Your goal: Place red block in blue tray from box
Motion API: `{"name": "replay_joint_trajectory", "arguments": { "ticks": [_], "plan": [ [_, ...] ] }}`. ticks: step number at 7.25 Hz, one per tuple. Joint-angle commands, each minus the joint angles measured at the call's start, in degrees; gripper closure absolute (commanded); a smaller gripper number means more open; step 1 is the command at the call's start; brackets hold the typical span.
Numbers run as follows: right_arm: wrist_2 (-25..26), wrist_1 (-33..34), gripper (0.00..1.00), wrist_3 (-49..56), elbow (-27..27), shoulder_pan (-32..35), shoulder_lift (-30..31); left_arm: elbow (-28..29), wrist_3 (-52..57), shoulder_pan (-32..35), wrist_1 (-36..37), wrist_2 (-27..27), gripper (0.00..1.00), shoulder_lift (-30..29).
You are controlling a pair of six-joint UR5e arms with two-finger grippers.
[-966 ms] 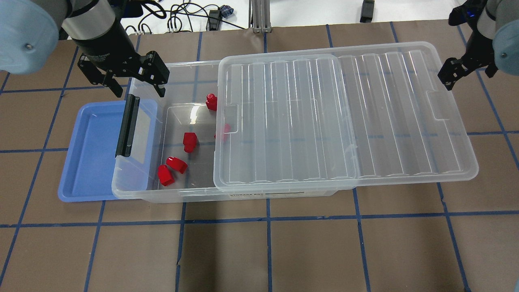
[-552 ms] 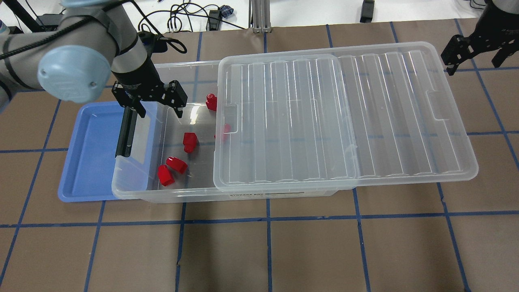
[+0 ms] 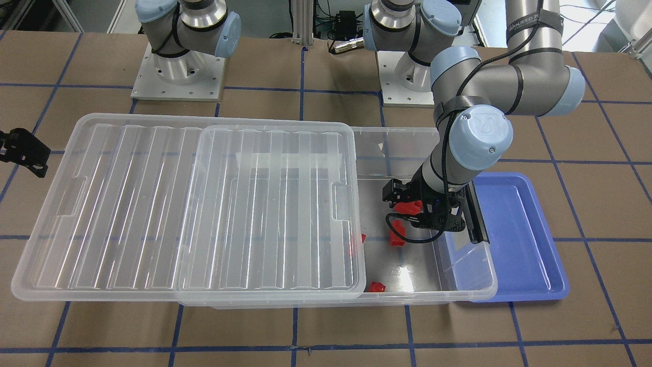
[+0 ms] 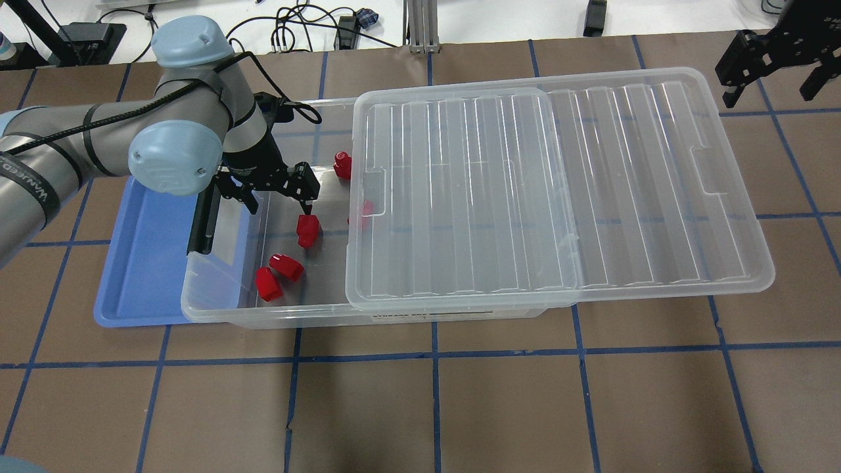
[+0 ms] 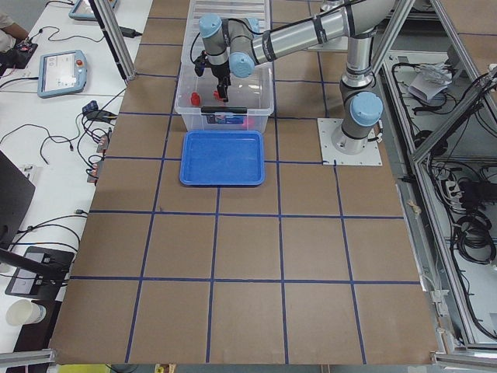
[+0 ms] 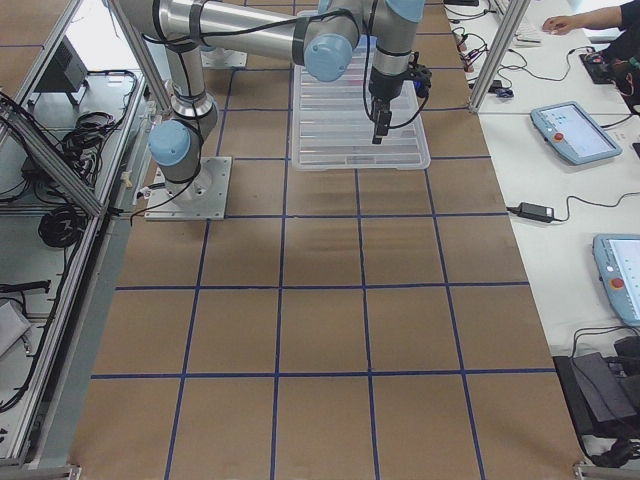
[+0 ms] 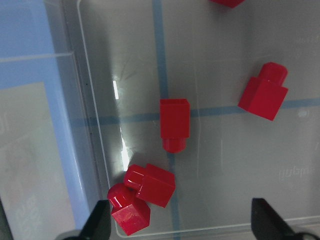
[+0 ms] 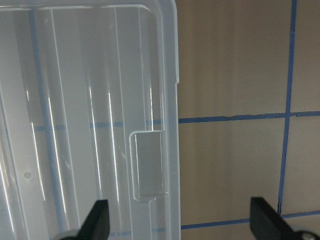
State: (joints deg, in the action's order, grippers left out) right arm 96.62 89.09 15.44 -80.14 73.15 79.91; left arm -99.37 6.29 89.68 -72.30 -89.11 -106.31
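Note:
The clear box (image 4: 295, 319) lies across the table with its ribbed lid (image 4: 558, 184) slid to the right, so the left end is open. Several red blocks lie on its floor; one (image 4: 307, 230) is just below my left gripper (image 4: 279, 200), and two more (image 4: 286, 266) lie nearer the front wall. The left gripper is open, empty and lowered into the open end. In the left wrist view (image 7: 182, 230) one red block (image 7: 174, 124) lies ahead, between the fingers' lines. The blue tray (image 4: 151, 263) sits beside the box's left end. My right gripper (image 4: 770, 82) is open and empty beyond the lid's far right corner.
The black clip handle (image 4: 204, 217) stands on the box's left end wall, close to the left gripper's finger. One red block (image 4: 364, 211) lies half under the lid's edge. In the right wrist view the lid's rim (image 8: 167, 100) lies over brown, blue-taped table (image 8: 235, 75).
My left gripper has moved from the box's far left corner down into its open end, over the red blocks. My right gripper has risen and moved back from the lid's right edge.

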Motion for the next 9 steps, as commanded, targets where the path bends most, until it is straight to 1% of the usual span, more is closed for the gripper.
{"name": "replay_joint_trajectory", "arguments": {
  "ticks": [1, 2, 3, 4, 5, 6, 7, 8, 9],
  "plan": [
    [0.0, -0.3, 0.0, 0.2, 0.0, 0.0, 0.0, -0.6, 2.9, 0.0, 5.0, 0.3, 0.0, -3.0],
    [0.1, -0.3, 0.0, 0.2, -0.1, 0.0, -0.1, -2.3, 3.4, 0.1, 8.1, -0.1, 0.0, -3.5],
    [0.1, -0.3, 0.0, 0.2, -0.1, 0.0, 0.0, -5.7, 3.4, -0.3, 11.5, 0.2, 0.0, -3.0],
    [0.1, -0.3, 0.0, 0.2, -0.1, 0.0, -0.1, -8.8, 3.2, -0.1, 18.3, 0.3, 0.0, -3.7],
    [0.1, -0.3, 0.0, -0.1, -0.1, 0.0, 0.2, -10.7, 2.9, -0.1, 21.8, 0.3, 0.0, -4.4],
    [0.1, -0.1, 0.0, -0.4, -0.1, 0.0, 0.2, -11.0, 2.9, -0.1, 22.2, 0.3, 0.06, -4.9],
    [0.1, -0.3, 0.0, -0.5, -0.1, -0.1, 0.2, -11.1, 2.9, -0.1, 22.5, 0.3, 0.16, -5.2],
    [0.2, -0.5, 0.0, -0.6, -0.2, -0.1, 0.3, -11.1, 3.0, 0.0, 22.9, 0.4, 0.4, -5.7],
    [0.3, -0.6, 0.0, -0.6, -0.2, -0.1, 0.3, -10.7, 2.6, 0.0, 23.9, 0.2, 0.94, -6.0]
  ]
}}
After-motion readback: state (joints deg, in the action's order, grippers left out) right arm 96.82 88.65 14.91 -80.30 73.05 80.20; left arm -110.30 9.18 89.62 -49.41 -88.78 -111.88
